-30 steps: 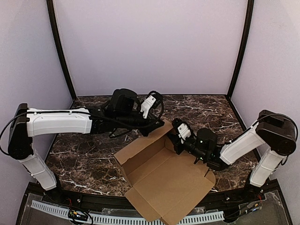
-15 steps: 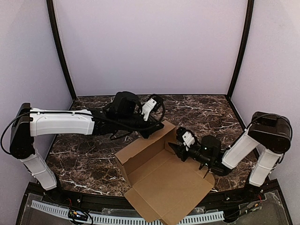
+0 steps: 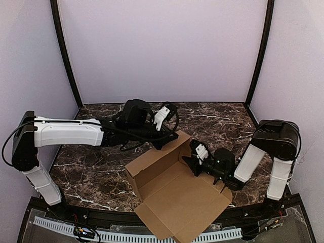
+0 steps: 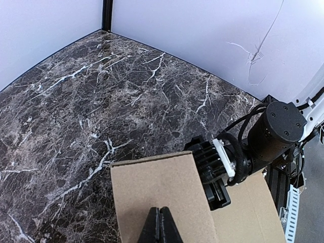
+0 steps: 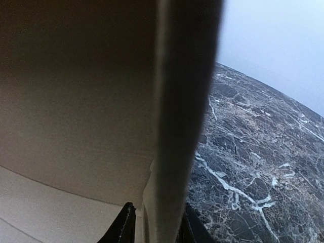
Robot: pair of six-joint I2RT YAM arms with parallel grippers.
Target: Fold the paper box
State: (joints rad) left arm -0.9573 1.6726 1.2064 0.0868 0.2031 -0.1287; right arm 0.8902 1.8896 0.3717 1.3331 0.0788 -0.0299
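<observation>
Left gripper (image 4: 159,227): fingers closed together, tips against the rear wall of the box (image 3: 177,195). Right gripper (image 5: 155,223): fingers narrow, one on each side of a raised wall's edge; whether they clamp it cannot be told. The box lies open on the table (image 3: 86,172), between the arms.

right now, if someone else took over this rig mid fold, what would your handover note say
Left gripper: shut, tips at the top edge of the raised far wall of the paper box.
Right gripper: a finger on each side of a cardboard wall's edge; whether it is clamped cannot be told.
Box: lies open on the marble table, between the two arms.
Done: the far wall stands up from the base panel.
Left: the near panels lie flat. Probably the side walls need raising and tucking next, then the lid closing.
</observation>
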